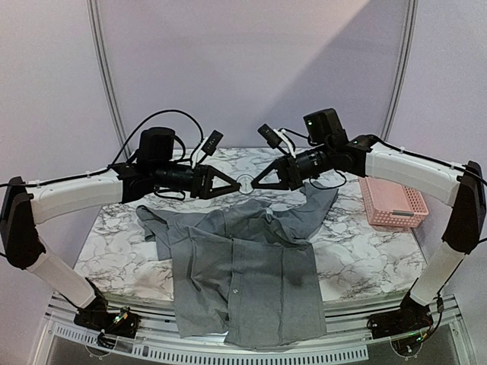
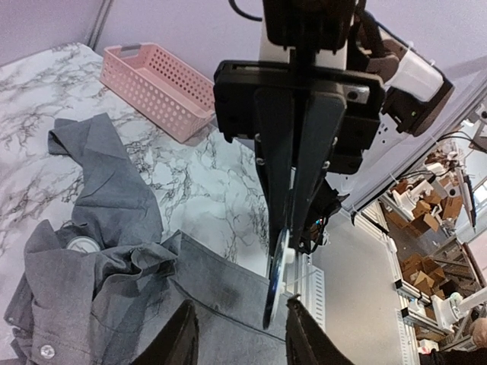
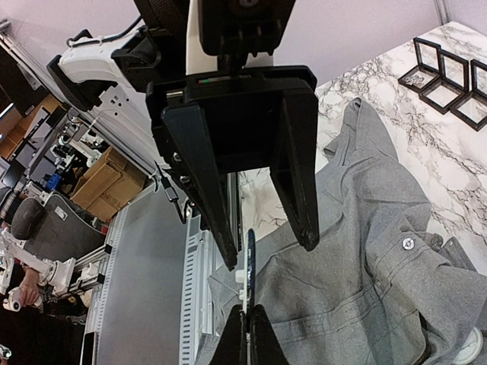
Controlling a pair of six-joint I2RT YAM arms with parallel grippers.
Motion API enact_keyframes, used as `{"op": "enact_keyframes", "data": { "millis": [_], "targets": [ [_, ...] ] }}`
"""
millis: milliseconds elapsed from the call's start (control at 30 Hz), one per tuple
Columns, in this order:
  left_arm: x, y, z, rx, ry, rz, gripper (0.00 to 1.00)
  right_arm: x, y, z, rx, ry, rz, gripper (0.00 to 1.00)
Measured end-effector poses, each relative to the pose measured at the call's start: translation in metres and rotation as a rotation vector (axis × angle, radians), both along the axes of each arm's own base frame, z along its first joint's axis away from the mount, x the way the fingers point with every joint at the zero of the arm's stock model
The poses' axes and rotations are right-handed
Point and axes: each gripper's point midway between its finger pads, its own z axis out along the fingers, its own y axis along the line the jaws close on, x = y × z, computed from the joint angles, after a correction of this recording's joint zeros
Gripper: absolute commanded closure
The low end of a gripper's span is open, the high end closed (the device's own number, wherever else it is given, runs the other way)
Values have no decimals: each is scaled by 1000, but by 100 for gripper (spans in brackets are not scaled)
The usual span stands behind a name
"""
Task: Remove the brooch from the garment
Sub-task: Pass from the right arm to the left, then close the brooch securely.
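The brooch (image 1: pixel 246 182), a thin round disc with a white clip on its back, hangs in the air above the grey garment (image 1: pixel 243 266), clear of the fabric. My right gripper (image 3: pixel 248 334) is shut on the brooch (image 3: pixel 249 258) by its lower edge. My left gripper (image 2: pixel 240 338) faces it tip to tip. Its jaws are open, one finger on each side of the disc (image 2: pixel 275 277), and neither touches it. The garment (image 2: pixel 99 258) lies spread on the marble table (image 1: pixel 365 258), with its hem hanging over the front edge.
A pink perforated basket (image 1: pixel 393 202) stands at the table's right side. Black square frames (image 3: pixel 449 72) lie on the marble beyond the shirt. A small round white object (image 2: pixel 80 243) sits by the crumpled collar. The metal rail (image 1: pixel 251 350) runs along the near edge.
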Motion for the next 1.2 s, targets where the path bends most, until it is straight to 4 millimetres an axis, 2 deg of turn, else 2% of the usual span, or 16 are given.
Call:
{"op": "enact_keyframes", "data": {
  "millis": [233,467,600,700,833,900,1000,1133,1200],
  "targets": [
    [0,-2,2,-3,1,-9,86,0,4,-4,-8,8,6,100],
    [-3,-4,3,-6,3,-26,100,2,5,-5,-13,7,1,100],
    [-5,-5,4,-7,3,-40,100,3,4,-6,-19,5,-6,100],
    [-5,-5,3,-5,5,-38,100,5,4,-7,-25,-1,-17,88],
    [-3,-5,3,-3,-1,-29,100,12,6,-8,-19,-28,-60,55],
    [-2,-5,4,-5,-8,-19,100,14,3,-11,-11,-48,-96,43],
    [1,-1,9,-21,-24,3,100,16,-6,-9,6,-89,-169,31],
    [7,14,23,-64,-58,59,100,14,-20,16,90,-172,-254,25],
    [12,22,34,-87,-85,87,100,12,-26,30,135,-203,-275,18]
  ]
}}
